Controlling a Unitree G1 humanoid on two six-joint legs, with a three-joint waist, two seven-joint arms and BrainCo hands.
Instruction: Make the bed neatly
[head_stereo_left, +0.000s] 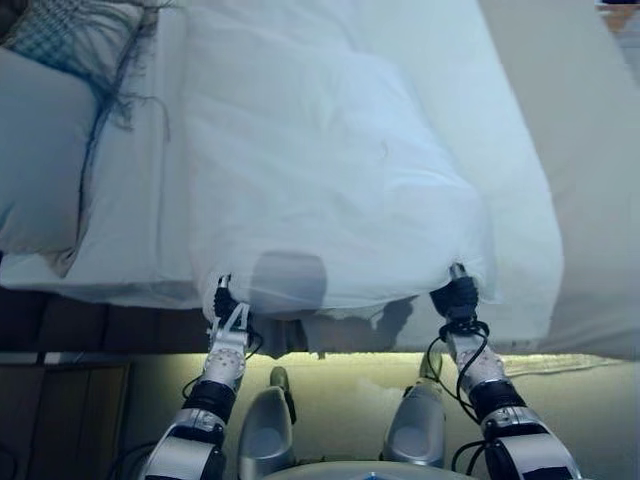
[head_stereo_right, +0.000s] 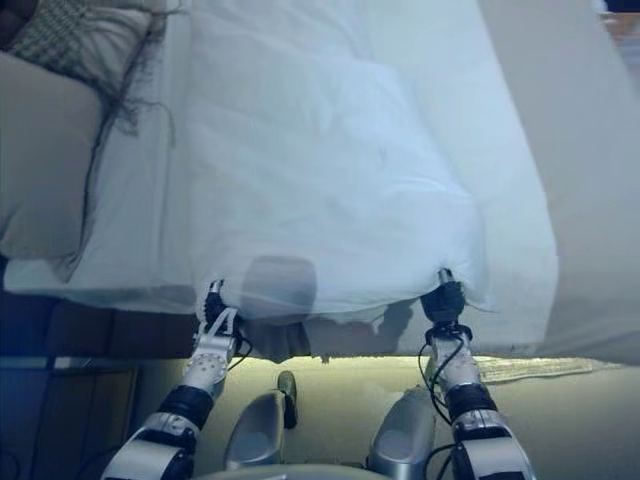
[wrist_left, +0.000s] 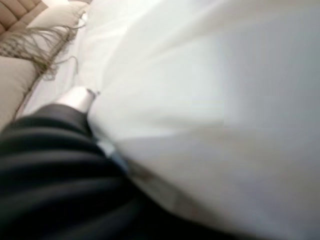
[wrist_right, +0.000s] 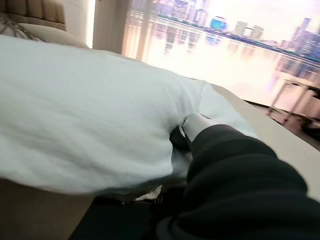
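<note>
Now, working across from the left side: a tufted beige headboard (wrist_left: 17, 12) is peeking in at the edge of the left wrist view, and below it a grey pillow (head_stereo_left: 40, 150) is lying at the head of the bed with a patterned throw (head_stereo_left: 70, 40) draped behind it, its dark fringe trailing down over the pillow and onto the sheet (head_stereo_left: 130, 210). No containers are showing anywhere in these views.

Moving along, the left hand (head_stereo_left: 226, 303) is sitting right at the near edge of the white duvet (head_stereo_left: 320, 170), and its fingers have hold of the cloth, but they are going in under it, so I cannot tell how far they are closed. In its own wrist view only the dark cover and a bit of silver are showing against the fabric.

Across the middle, the duvet is spreading over the bed (head_stereo_left: 580, 250), puffy and rumpled, its near hem hanging just over the mattress edge between the two hands.

Over to the right, the right hand (head_stereo_left: 457, 292) is pressing into the duvet's near corner; the fingers are buried in the folds there, so their grip cannot be told. The wrist view is showing fabric bunched round the silver part of the hand.

Beyond that, a bare strip of pale bed surface is running along the right side. Below the bed, pale carpet (head_stereo_left: 340, 385) is showing. Far off in the right wrist view, a bright wall picture of a city skyline (wrist_right: 225, 35) is glowing.
</note>
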